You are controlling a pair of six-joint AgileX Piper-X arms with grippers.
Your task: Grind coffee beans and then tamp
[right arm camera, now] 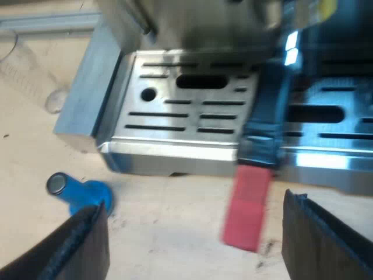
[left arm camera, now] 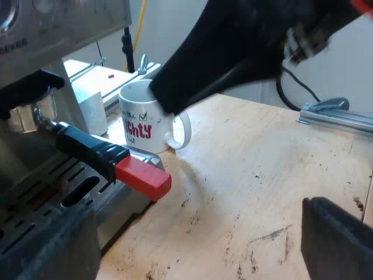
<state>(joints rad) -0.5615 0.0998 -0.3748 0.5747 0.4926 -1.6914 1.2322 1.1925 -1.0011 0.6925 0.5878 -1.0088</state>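
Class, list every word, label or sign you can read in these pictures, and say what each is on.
"the", with a ticked box beside it: mug, black print.
"GHTY": mug, red letters, start hidden round its curve.
Line below on the mug: too blurred to read.
Lettering on the machine: too blurred to read.

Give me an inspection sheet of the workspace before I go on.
Surface: wooden table, marked with dark specks and smears.
Job's things: espresso machine; holder locked into its front, red handle end jutting out; blue tamper standing on the table by the drip tray.
Clutter: white mug with red lettering beside the machine.
Grippers: left gripper jaws open, over the table near the mug; right gripper jaws open, facing the red handle end.
Cables: yellow cable hanging behind the mug.
Surroundings: metal rail, pale wall.
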